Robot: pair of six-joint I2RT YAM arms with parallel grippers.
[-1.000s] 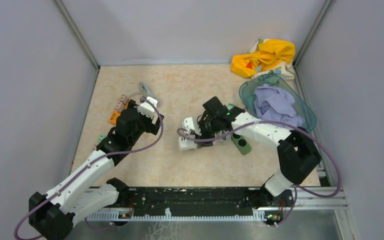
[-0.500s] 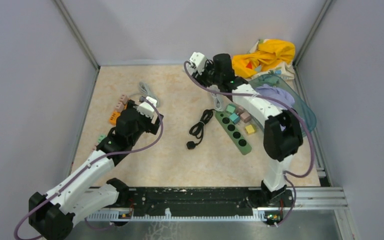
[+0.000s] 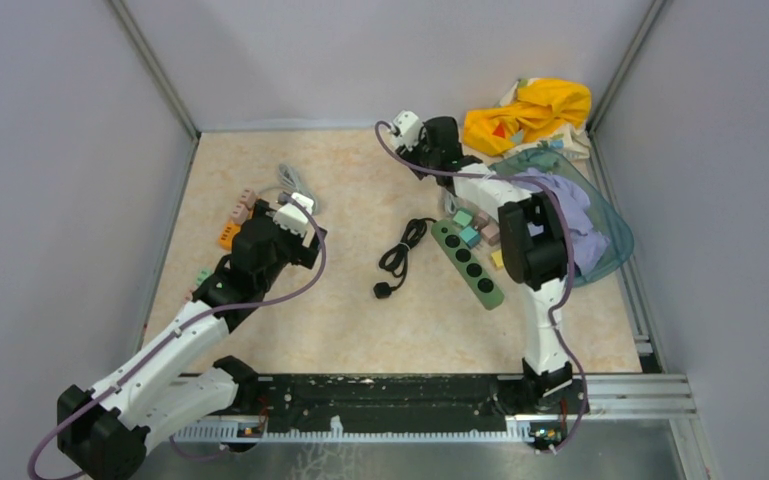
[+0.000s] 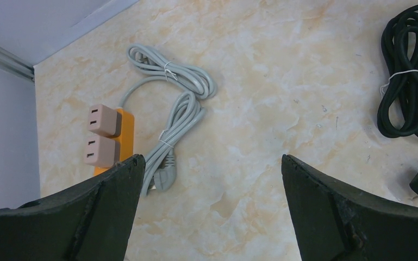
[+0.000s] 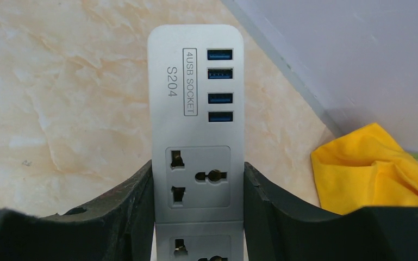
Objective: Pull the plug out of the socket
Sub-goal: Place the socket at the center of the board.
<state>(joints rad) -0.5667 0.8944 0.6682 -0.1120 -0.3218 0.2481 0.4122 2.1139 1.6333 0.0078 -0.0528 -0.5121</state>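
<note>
Two changes on the right. Has swung the right end effector [image 3: 415, 135] from low over mid-tabletop [image 3: 360, 330] out to the far edge, close to the back wall, carrying along the grey power strip [image 5: 197, 81], pinched across its width between both fingers. Shows, in the right wrist view, four USB ports and one universal outlet with nothing in them, plus the top of a second outlet, also bare. Reads, as a judgement, like a plug already off this strip or never in it; cannot tell which from here.

Keeps the left end effector [image 4: 211, 160] unmoved, fingers spread wide and holding nothing, hovering above an orange socket block [image 4: 126, 130] with two pink plugs [image 4: 102, 120] seated against its side. Likely the remaining work, assuming those as the task's plugs.

Lying around: a bundled grey cable [image 4: 182, 103] touching the orange socket block; a coiled black cable [image 3: 402, 250] with its black plug [image 3: 384, 290] loose, just beside a green power strip [image 3: 468, 265] with coloured cubes [image 3: 470, 235] beside it; a yellow cloth [image 3: 530, 112] and a teal basket [image 3: 610, 225] in the far right corner. No obstacle seen over the pink plugs, only the grey cable close alongside
</note>
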